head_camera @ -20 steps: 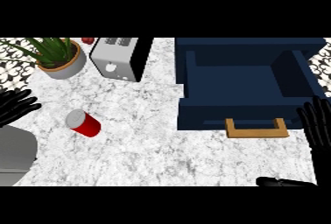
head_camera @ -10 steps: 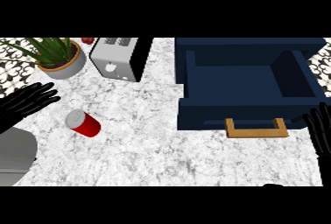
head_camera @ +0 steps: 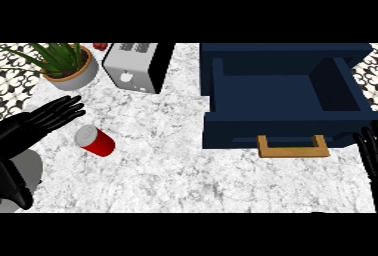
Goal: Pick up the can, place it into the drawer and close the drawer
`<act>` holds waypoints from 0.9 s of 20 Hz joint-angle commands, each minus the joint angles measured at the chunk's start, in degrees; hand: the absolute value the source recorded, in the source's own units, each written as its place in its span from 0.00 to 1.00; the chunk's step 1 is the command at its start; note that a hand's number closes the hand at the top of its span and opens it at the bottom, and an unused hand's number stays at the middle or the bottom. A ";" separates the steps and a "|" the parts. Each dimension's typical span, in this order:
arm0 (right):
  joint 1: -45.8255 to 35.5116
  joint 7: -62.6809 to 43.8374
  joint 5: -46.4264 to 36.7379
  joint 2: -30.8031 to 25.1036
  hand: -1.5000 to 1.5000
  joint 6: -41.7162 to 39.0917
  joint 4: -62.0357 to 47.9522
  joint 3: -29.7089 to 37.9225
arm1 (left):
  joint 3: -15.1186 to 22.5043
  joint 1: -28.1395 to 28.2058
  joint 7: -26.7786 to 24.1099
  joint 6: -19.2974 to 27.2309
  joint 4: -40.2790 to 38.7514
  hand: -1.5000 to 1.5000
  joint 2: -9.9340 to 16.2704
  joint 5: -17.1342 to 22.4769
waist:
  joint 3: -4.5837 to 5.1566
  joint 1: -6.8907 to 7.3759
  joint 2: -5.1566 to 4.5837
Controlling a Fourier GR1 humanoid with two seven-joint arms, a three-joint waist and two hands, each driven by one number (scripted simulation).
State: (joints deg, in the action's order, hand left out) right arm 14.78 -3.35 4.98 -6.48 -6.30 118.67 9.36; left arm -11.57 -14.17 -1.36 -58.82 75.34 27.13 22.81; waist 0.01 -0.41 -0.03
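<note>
The marble counter [head_camera: 192,165] spreads under me. At far right sits the dark blue drawer [head_camera: 284,95], pulled open, its wooden handle [head_camera: 292,147] on the near face. A silver toaster [head_camera: 136,66] stands at the far middle, with a potted plant [head_camera: 65,65] to its left. My left hand [head_camera: 40,122] is at the left, fingers straight and close together, just left of the red can [head_camera: 94,141], which lies on its side on the counter, untouched. My right hand [head_camera: 367,150] shows at the right edge, fingers straight.
</note>
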 commanded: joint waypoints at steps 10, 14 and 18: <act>-1.84 1.47 -2.75 2.51 0.00 -0.08 -2.84 -0.95 | -0.50 -4.90 -21.73 -0.64 -16.36 0.00 -1.72 -21.08 | 0.06 -0.26 -0.16; 1.53 4.07 0.17 0.91 0.00 -3.70 -1.74 1.39 | 2.52 -2.07 -30.32 1.91 -18.19 0.00 -0.89 -27.02 | 0.07 -0.41 -0.15; -1.49 -0.19 3.13 -1.02 0.00 -3.59 -1.27 4.20 | 3.59 -5.08 -36.20 2.21 -25.92 0.00 3.00 -29.06 | 0.13 -0.74 -0.33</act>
State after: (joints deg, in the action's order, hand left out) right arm 14.56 -2.18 5.31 -5.70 -8.88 117.75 10.72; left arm -9.00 -19.02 -25.40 -49.42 54.55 27.06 -3.59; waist 0.11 -1.01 -0.27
